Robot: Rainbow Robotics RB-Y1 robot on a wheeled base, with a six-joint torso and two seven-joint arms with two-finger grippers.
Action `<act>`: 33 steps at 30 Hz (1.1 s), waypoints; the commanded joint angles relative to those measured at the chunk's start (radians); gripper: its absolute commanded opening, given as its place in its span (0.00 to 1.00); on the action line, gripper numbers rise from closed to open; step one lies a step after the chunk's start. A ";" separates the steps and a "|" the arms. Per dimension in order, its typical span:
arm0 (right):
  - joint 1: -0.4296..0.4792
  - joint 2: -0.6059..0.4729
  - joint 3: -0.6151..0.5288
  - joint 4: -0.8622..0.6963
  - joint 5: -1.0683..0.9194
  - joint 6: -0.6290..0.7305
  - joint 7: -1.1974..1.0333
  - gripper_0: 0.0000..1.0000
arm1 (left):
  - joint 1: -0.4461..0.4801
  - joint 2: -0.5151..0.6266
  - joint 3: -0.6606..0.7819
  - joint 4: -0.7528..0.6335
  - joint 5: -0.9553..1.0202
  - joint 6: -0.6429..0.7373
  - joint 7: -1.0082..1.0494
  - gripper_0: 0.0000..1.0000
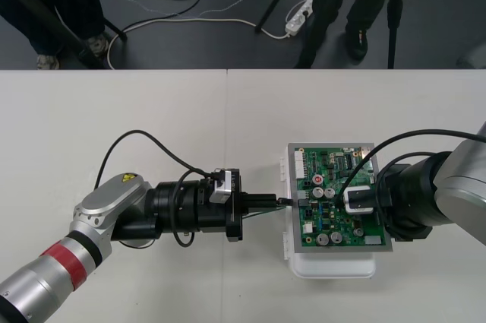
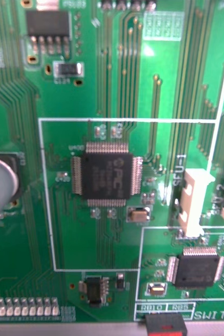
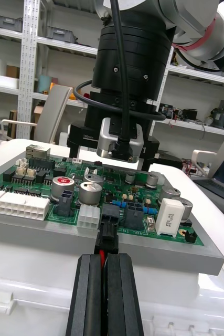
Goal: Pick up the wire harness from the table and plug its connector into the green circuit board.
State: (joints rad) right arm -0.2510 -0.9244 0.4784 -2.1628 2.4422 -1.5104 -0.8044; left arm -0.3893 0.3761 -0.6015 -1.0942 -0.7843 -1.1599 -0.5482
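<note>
The green circuit board [image 1: 334, 186] sits on its white base [image 1: 334, 264] right of the table's middle. My left gripper [image 1: 277, 202] reaches level to the board's left edge. In the left wrist view this gripper [image 3: 104, 256] is shut on the harness's black plug [image 3: 107, 239], with a red wire between the fingers. The plug's tip meets a black socket [image 3: 110, 212] at the board's edge; whether it is seated I cannot tell. My right gripper [image 1: 363, 203] hangs over the board's right half. The right wrist view looks closely down on the board [image 2: 117, 79].
Grey capacitors [image 3: 91, 191] and white connectors [image 3: 17, 203] stand on the board beside the plug. The left arm's black cable [image 1: 144, 140] loops over the table. The table's far edge [image 1: 228, 71] runs along the back, with dark floor beyond it.
</note>
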 commanded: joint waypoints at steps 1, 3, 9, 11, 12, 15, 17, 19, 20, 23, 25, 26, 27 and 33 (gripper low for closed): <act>-0.024 0.030 -0.011 -0.037 -0.014 -0.002 -0.035 1.00 | -0.043 -0.031 -0.031 -0.035 0.011 0.025 -0.050 0.00; -0.024 0.032 -0.011 -0.037 -0.015 -0.004 -0.033 1.00 | -0.043 -0.031 -0.032 -0.035 0.011 0.023 -0.050 0.00; -0.024 0.032 -0.011 -0.037 -0.014 -0.004 -0.033 1.00 | -0.043 -0.034 -0.034 -0.035 0.013 0.023 -0.052 0.00; -0.024 0.032 -0.011 -0.037 -0.014 -0.005 -0.033 1.00 | -0.043 -0.034 -0.034 -0.035 0.013 0.025 -0.050 0.00; -0.024 0.032 -0.011 -0.037 -0.014 -0.004 -0.033 1.00 | -0.043 -0.034 -0.034 -0.035 0.013 0.025 -0.050 0.00; -0.024 0.030 -0.011 -0.037 -0.012 -0.005 -0.033 1.00 | -0.043 -0.034 -0.034 -0.035 0.013 0.025 -0.052 0.00; -0.024 0.032 -0.011 -0.035 -0.012 -0.005 -0.033 1.00 | -0.043 -0.034 -0.034 -0.035 0.014 0.026 -0.052 0.00; -0.024 0.032 -0.011 -0.037 -0.012 -0.005 -0.035 1.00 | -0.043 -0.034 -0.035 -0.035 0.013 0.025 -0.052 0.00; -0.024 0.032 -0.011 -0.037 -0.012 -0.005 -0.035 1.00 | -0.043 -0.034 -0.035 -0.035 0.013 0.025 -0.053 0.00; -0.024 0.030 -0.011 -0.037 -0.015 -0.005 -0.035 1.00 | -0.045 -0.034 -0.035 -0.035 0.013 0.025 -0.053 0.00; -0.024 0.030 -0.011 -0.035 -0.014 -0.005 -0.035 1.00 | -0.045 -0.034 -0.035 -0.035 0.013 0.025 -0.052 0.00; -0.024 0.032 -0.011 -0.037 -0.015 -0.005 -0.035 1.00 | -0.046 -0.034 -0.035 -0.033 0.013 0.026 -0.052 0.00; -0.024 0.032 -0.011 -0.037 -0.014 -0.005 -0.035 1.00 | -0.045 -0.034 -0.035 -0.035 0.013 0.026 -0.052 0.00; -0.024 0.030 -0.011 -0.037 -0.012 -0.005 -0.035 1.00 | -0.048 -0.042 -0.035 -0.035 0.013 0.026 -0.052 0.00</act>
State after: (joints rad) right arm -0.2510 -0.9221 0.4783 -2.1628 2.4422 -1.5155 -0.8044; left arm -0.3932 0.3699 -0.6123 -1.0942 -0.7843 -1.1593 -0.5482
